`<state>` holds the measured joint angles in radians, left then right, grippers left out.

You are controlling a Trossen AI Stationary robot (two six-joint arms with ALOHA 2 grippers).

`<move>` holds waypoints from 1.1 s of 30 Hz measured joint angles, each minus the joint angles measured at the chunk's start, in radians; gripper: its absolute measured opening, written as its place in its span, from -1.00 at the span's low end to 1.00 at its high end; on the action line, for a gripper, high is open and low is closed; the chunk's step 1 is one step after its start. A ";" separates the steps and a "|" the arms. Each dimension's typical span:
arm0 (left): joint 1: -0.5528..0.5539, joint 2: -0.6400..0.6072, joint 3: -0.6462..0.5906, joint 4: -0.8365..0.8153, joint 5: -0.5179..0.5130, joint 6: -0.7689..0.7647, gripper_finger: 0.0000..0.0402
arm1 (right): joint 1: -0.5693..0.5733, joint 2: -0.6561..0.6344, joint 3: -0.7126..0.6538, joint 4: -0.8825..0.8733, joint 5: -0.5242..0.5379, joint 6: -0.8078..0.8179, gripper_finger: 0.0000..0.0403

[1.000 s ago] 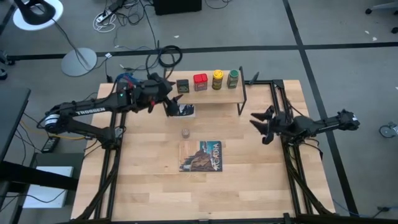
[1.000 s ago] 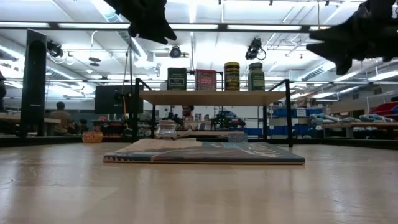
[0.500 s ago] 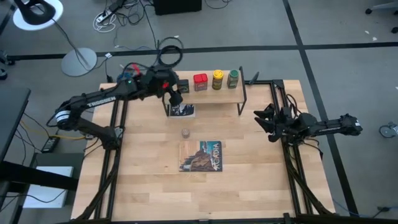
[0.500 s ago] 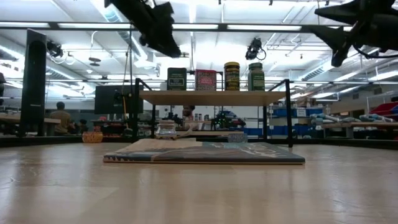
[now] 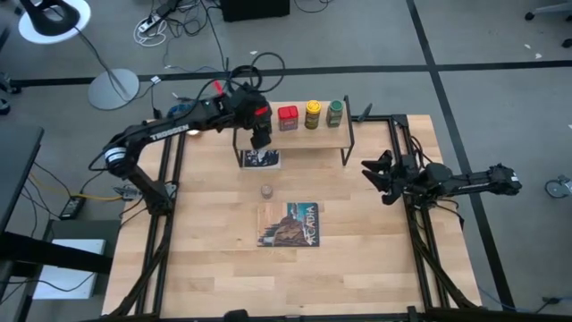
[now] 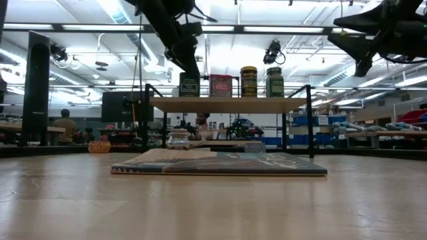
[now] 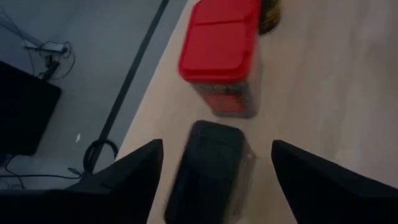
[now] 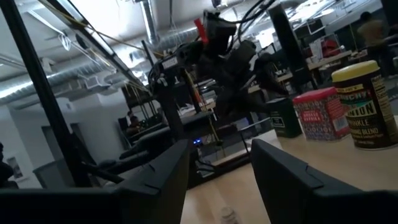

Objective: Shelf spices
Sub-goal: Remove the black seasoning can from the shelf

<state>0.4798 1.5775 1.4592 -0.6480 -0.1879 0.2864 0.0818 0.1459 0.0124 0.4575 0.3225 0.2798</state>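
We hover our left hand, fingers spread, over the black tin at the shelf's nine-o'clock end; our right hand waits, released, at three o'clock.

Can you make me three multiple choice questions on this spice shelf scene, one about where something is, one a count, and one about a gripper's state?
1. Where is the tiny clear jar?
A. on the shelf
B. on the tabletop between the shelf and the book
C. in the right gripper

2. How many spice containers stand on the shelf?
A. two
B. four
C. five

3. How is the left gripper?
A. open above the black tin
B. shut on the red tin
C. resting on the book

Answers: 1 B, the high view shows it on bare wood above the book. 2 B, the low view shows four in a row. 3 A, the left wrist view shows the black tin between spread fingers.
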 joint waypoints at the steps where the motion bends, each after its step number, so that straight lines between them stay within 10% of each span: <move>1: 0.004 0.004 0.007 -0.002 0.001 0.001 0.52 | 0.000 0.000 0.000 -0.005 0.000 0.000 -0.13; 19: 0.064 0.023 0.020 -0.062 0.087 0.020 0.49 | 0.000 0.000 0.000 -0.003 -0.002 -0.011 -0.13; 33: 0.063 0.130 0.015 -0.063 0.114 0.023 -0.03 | 0.000 0.000 0.000 -0.002 -0.003 0.005 -0.13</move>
<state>0.5430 1.7074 1.4746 -0.7114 -0.0744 0.3097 0.0818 0.1458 0.0127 0.4553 0.3195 0.2848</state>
